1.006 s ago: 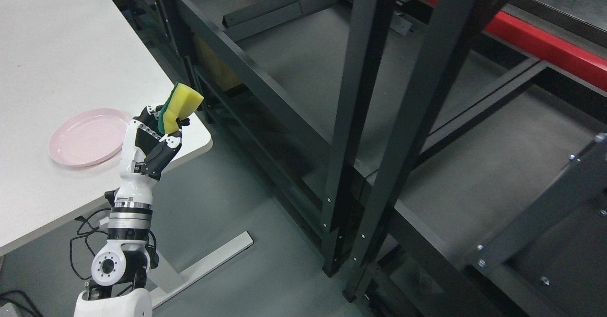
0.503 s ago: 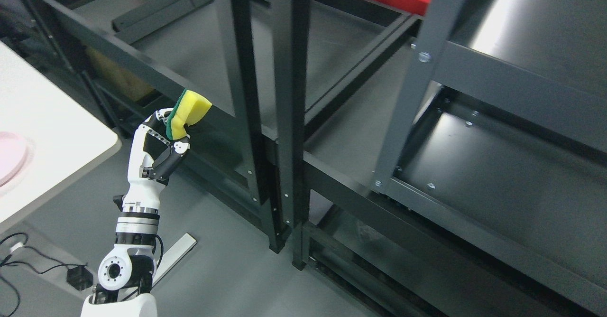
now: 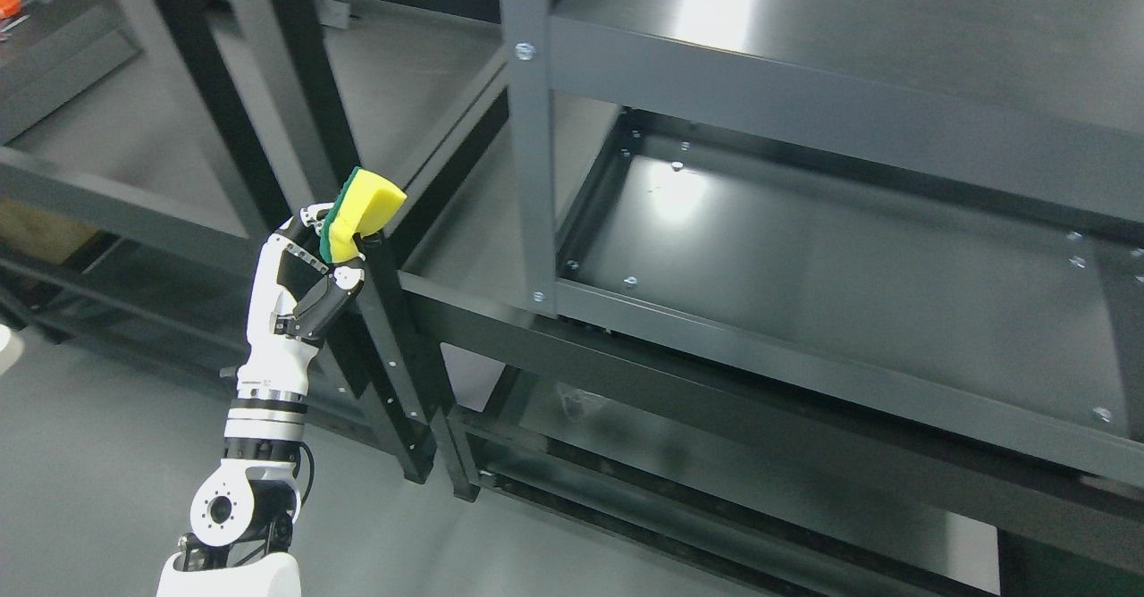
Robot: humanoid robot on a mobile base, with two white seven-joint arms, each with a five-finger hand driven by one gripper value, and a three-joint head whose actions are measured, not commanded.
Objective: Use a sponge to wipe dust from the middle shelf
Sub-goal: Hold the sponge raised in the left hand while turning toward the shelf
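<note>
A sponge (image 3: 362, 214) (yellow, with a green scouring side) is held upright in the curled fingers (image 3: 344, 282) of the left hand (image 3: 304, 280), raised in front of a black post, left of and apart from the middle shelf (image 3: 831, 284) of the rack.

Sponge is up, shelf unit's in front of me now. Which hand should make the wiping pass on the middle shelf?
Left. The left hand already grips the yellow-green sponge, raised beside the rack's upright. The middle shelf lies off to its right, so it must swing across. The right hand isn't visible.
</note>
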